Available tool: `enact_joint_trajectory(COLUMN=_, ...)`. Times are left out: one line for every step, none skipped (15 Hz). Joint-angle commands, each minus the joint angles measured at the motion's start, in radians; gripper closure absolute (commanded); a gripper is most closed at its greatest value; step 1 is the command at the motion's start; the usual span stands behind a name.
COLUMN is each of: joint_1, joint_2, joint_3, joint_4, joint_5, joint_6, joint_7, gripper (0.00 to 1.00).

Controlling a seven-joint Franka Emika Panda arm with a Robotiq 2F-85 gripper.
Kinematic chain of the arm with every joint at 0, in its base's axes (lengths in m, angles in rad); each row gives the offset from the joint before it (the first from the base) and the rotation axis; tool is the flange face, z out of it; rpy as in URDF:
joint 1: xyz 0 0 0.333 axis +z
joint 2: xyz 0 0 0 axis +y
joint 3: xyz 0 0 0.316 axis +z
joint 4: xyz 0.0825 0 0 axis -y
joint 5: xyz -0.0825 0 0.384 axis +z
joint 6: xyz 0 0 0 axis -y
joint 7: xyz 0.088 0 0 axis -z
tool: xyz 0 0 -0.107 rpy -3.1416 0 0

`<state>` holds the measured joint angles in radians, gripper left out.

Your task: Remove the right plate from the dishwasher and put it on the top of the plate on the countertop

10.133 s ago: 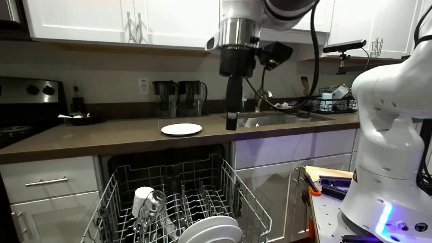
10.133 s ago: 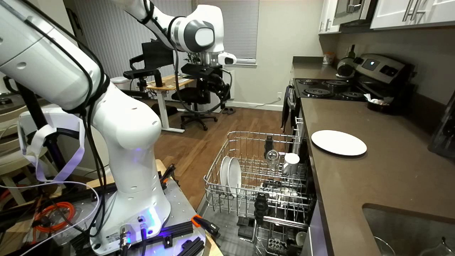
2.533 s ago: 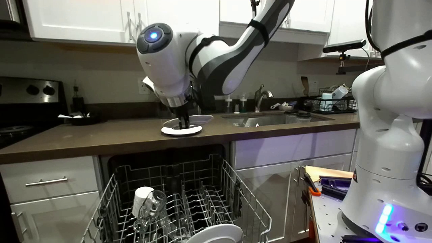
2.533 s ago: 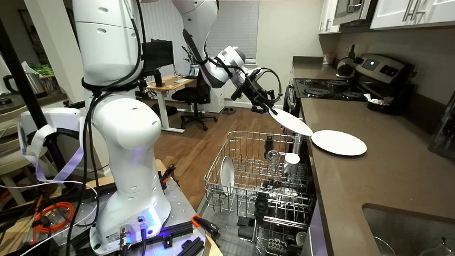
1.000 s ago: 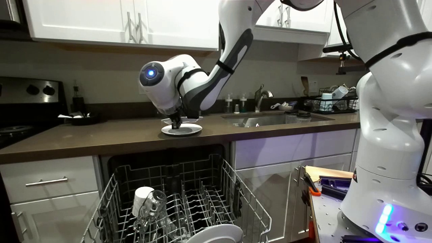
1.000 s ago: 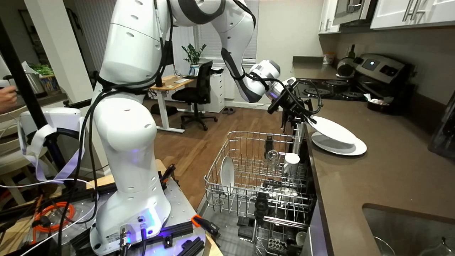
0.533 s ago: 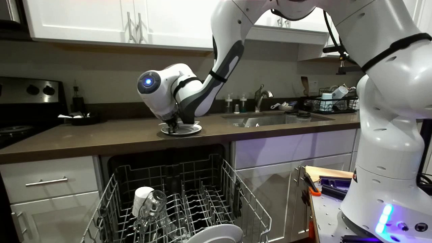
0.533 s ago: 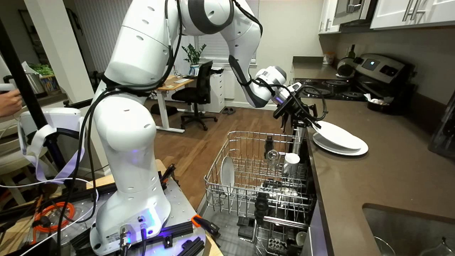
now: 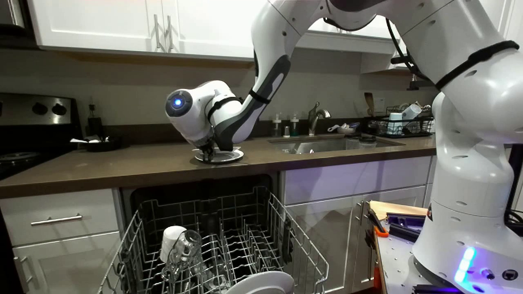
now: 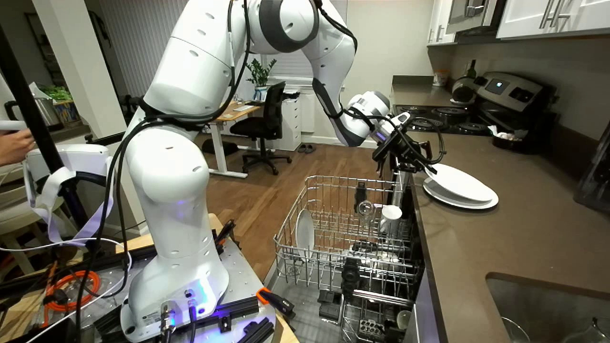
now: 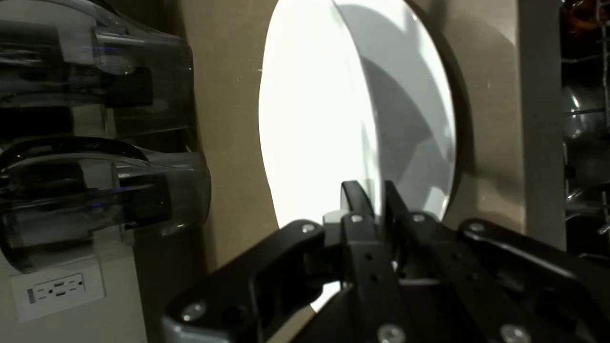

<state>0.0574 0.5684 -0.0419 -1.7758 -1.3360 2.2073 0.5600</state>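
The right plate (image 10: 462, 182), white and round, hangs tilted over the countertop, its near edge raised in my gripper (image 11: 374, 190). My fingers pinch its rim from both faces, as the wrist view shows. Below it lies the countertop plate (image 11: 419, 71), flat and partly covered and shaded by the held one. The held plate's far edge is low over the lower plate and appears to touch it. In an exterior view my gripper (image 9: 208, 155) hides part of both plates. The dishwasher rack (image 10: 333, 178) is pulled out, with one white plate (image 10: 305, 233) standing in it.
A white mug (image 10: 391, 214) and a glass (image 9: 190, 243) stand in the rack. Two clear pitchers (image 11: 157, 205) stand behind the plates. The counter (image 10: 524, 228) ends just at the plates' near side; the sink (image 10: 543, 290) lies farther along.
The right plate has left the rack and come over the counter in my grip. In the last second it has lowered and moved inward; the lower plate has slid slightly with it.
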Motion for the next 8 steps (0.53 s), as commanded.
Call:
enact_joint_trajectory(joint_1=-0.017, joint_2=0.033, joint_3=-0.004, joint_4=0.038, joint_5=-0.02, joint_6=0.018, joint_7=0.002, gripper=0.86)
enact_joint_trajectory(joint_1=-0.018, joint_2=0.038, joint_3=-0.005, joint_4=0.04, joint_5=-0.019, joint_6=0.019, joint_7=0.002, gripper=0.84)
enact_joint_trajectory(joint_1=-0.019, joint_2=0.043, joint_3=-0.006, joint_4=0.042, joint_5=-0.018, joint_6=0.02, joint_7=0.002, gripper=0.83)
enact_joint_trajectory(joint_1=-0.021, joint_2=0.048, joint_3=-0.007, joint_4=0.044, joint_5=-0.017, joint_6=0.021, joint_7=0.002, gripper=0.84)
enact_joint_trajectory(joint_1=-0.022, joint_2=0.053, joint_3=-0.007, joint_4=0.045, joint_5=-0.013, joint_6=0.022, joint_7=0.001, gripper=0.8)
enact_joint_trajectory(joint_1=-0.023, joint_2=0.057, joint_3=-0.007, joint_4=0.046, joint_5=-0.012, joint_6=0.023, joint_7=0.0, gripper=0.79)
enact_joint_trajectory(joint_1=-0.025, joint_2=0.058, joint_3=-0.006, joint_4=0.044, joint_5=-0.008, joint_6=0.023, joint_7=-0.002, gripper=0.69)
enact_joint_trajectory(joint_1=-0.025, joint_2=0.06, joint_3=-0.006, joint_4=0.043, joint_5=-0.007, joint_6=0.022, joint_7=-0.002, gripper=0.67)
